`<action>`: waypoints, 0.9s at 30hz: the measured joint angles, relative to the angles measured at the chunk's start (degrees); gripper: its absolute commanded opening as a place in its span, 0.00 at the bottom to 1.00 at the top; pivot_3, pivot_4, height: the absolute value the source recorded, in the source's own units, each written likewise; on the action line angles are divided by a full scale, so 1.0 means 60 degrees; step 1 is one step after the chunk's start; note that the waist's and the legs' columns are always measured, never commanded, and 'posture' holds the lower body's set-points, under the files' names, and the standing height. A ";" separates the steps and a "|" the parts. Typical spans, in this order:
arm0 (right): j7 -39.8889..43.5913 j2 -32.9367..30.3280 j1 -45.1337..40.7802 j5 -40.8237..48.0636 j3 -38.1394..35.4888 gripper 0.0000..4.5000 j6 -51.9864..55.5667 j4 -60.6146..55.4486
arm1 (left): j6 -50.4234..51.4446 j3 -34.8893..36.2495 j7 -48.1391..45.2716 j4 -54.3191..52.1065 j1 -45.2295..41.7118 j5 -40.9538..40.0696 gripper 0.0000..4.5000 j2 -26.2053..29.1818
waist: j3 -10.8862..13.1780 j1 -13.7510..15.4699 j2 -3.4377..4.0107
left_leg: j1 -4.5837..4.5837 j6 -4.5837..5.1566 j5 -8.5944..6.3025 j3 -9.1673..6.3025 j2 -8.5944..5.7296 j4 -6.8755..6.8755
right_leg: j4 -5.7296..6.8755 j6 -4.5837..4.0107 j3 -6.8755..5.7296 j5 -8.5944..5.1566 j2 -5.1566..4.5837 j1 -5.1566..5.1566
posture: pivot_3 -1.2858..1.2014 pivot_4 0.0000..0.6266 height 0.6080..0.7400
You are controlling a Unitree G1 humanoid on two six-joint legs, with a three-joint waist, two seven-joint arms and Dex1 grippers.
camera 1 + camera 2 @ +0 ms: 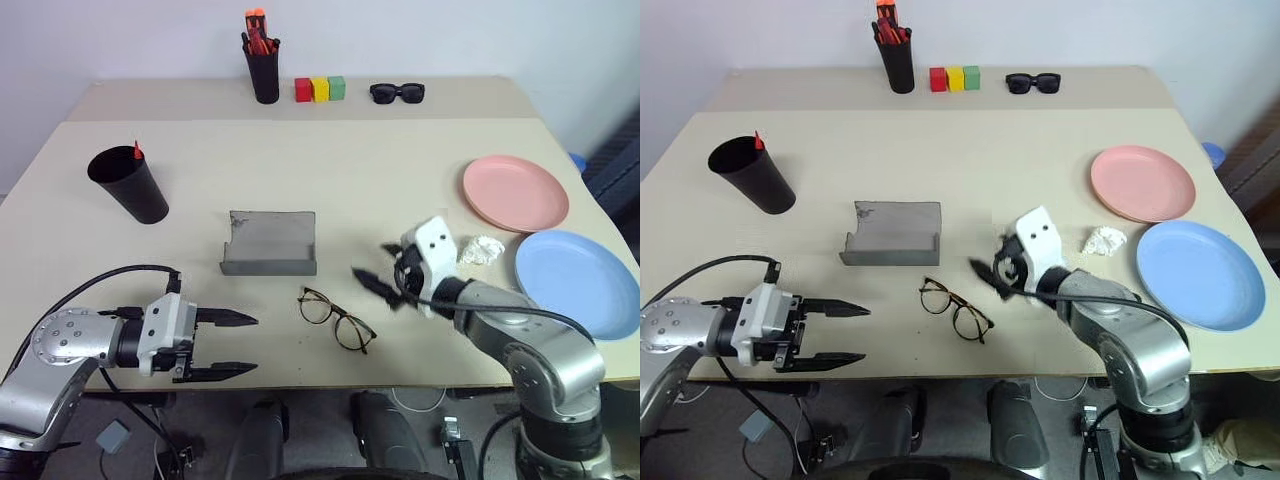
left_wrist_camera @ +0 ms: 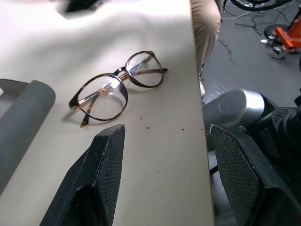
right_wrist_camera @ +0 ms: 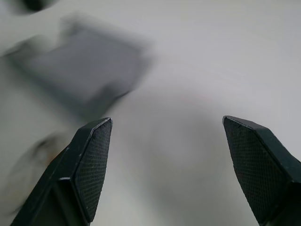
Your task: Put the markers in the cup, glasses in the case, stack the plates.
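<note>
1. Glasses [image 1: 336, 320] step: they lie folded on table nr front edge, betw my grippers.
2. R gripper [image 1: 378, 283] open, empty, just beside them; L gripper [image 1: 228, 345] open too.
3. Case [image 1: 268, 243] open just behind. Next, I'd say: pinch frame, lift in.

A beige table [image 1: 400, 170] carried everything. Along its far edge stood a straight-sided black pen holder [image 1: 264, 74] packed with orange-red pens [image 1: 257, 28]. Just to its right sat three small blocks in a touching row: red [image 1: 303, 90], yellow [image 1: 320, 89] and green [image 1: 337, 88]. Further right lay chunky black sunglasses [image 1: 397, 93], lenses facing forward. Toward the right side, a crumpled white wad of paper [image 1: 481, 250] rested on the tabletop.
</note>
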 measured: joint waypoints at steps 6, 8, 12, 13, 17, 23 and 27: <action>0.1136 -0.0839 -0.0496 0.2024 -0.1134 0.84 0.1321 0.0086 | 0.0000 -0.0005 -0.0011 0.0063 -0.0146 0.0058 0.66 0.0002 | -0.0001 -0.0028 -0.0001 | 0.0008 0.0003 -0.0002 0.0005 0.0006 -0.0001 | -0.0002 -0.0003 0.0000 0.0001 0.0006 0.0003 | 0.52 0.24 1.00; 0.1304 -0.0939 -0.0739 0.2370 -0.1101 0.84 0.1590 0.0371 | 0.0000 -0.0009 -0.0011 0.0073 -0.0146 0.0074 0.66 0.0002 | 0.0000 -0.0020 0.0000 | 0.0004 0.0006 -0.0003 0.0005 0.0007 -0.0007 | -0.0010 -0.0003 0.0000 0.0002 0.0008 0.0000 | 0.52 0.24 1.00; 0.1475 -0.1100 -0.0905 0.2699 -0.0859 0.84 0.1711 0.0723 | 0.0000 -0.0009 -0.0006 0.0074 -0.0144 0.0083 0.66 0.0001 | 0.0000 -0.0010 0.0000 | -0.0010 0.0008 -0.0005 0.0006 0.0007 -0.0006 | -0.0033 -0.0002 0.0000 0.0004 0.0007 0.0000 | 0.52 0.24 1.00; 0.1511 -0.1114 -0.0923 0.2741 -0.0755 0.84 0.1708 0.0764 | 0.0000 -0.0009 -0.0004 0.0074 -0.0144 0.0084 0.66 0.0001 | 0.0000 -0.0011 0.0000 | -0.0013 0.0008 -0.0005 0.0006 0.0007 -0.0005 | -0.0040 -0.0003 0.0000 0.0005 0.0006 0.0000 | 0.52 0.24 1.00; 0.1801 -0.1111 -0.1258 0.2695 0.0194 0.84 0.1483 0.1463 | 0.0006 -0.0004 0.0030 0.0068 -0.0126 0.0094 0.66 0.0001 | 0.0000 -0.0029 -0.0001 | -0.0014 0.0009 -0.0005 0.0011 0.0008 -0.0004 | -0.0055 -0.0012 0.0000 0.0013 0.0006 0.0002 | 0.52 0.24 1.00; 0.2183 -0.1025 -0.1849 0.2224 0.1461 0.84 0.0801 0.2613 | 0.0008 0.0016 0.0133 0.0045 0.0074 0.0102 0.66 0.0001 | 0.0000 -0.0020 0.0000 | -0.0032 0.0013 -0.0007 0.0011 0.0008 -0.0004 | -0.0070 -0.0008 -0.0002 0.0016 0.0006 -0.0005 | 0.52 0.24 1.00; 0.2405 -0.0894 -0.2144 0.1917 0.2020 0.84 0.0378 0.3223 | 0.0008 0.0032 0.0233 -0.0061 0.0158 0.0103 0.66 0.0002 | 0.0000 -0.0018 0.0000 | -0.0036 0.0013 -0.0008 0.0009 0.0008 -0.0003 | -0.0070 -0.0008 -0.0002 0.0016 0.0006 -0.0007 | 0.52 0.24 1.00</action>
